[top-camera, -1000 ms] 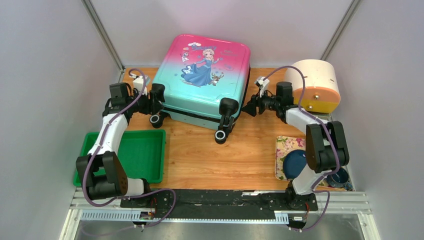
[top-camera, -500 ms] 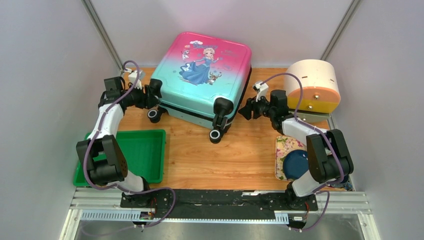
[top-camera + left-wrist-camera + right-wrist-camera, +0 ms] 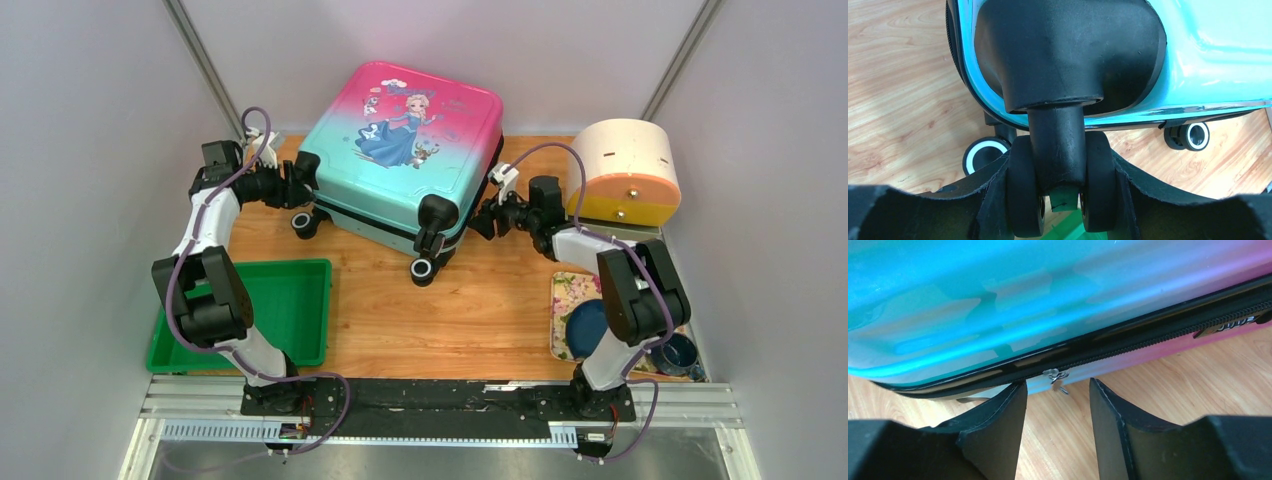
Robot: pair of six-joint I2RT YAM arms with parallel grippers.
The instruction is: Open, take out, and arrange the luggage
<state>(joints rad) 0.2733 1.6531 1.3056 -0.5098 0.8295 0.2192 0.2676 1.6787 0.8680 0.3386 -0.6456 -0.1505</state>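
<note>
Right wrist view sets the zipper pull (image 3: 1057, 375) just ahead of the spread right hand (image 3: 1057, 396) — ease forward, centre the tab, then pinch — while the left hand (image 3: 1058, 175), clamped on a black wheel (image 3: 1023, 195), steadies the luggage (image 3: 405, 140) lying print-up at the back of the surface (image 3: 480, 300).

Left tool (image 3: 1058, 197) clamped on luggage (image 3: 400, 150) wheel; right tool (image 3: 1058, 405) parted; left arm (image 3: 210, 230), right arm (image 3: 600, 245) extended forward.

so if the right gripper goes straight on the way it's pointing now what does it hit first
Most likely the small metal zipper pull on the side seam of the luggage: it hangs in line with the gap of the open right gripper. Depth is hard to judge, but it looks close.
</note>
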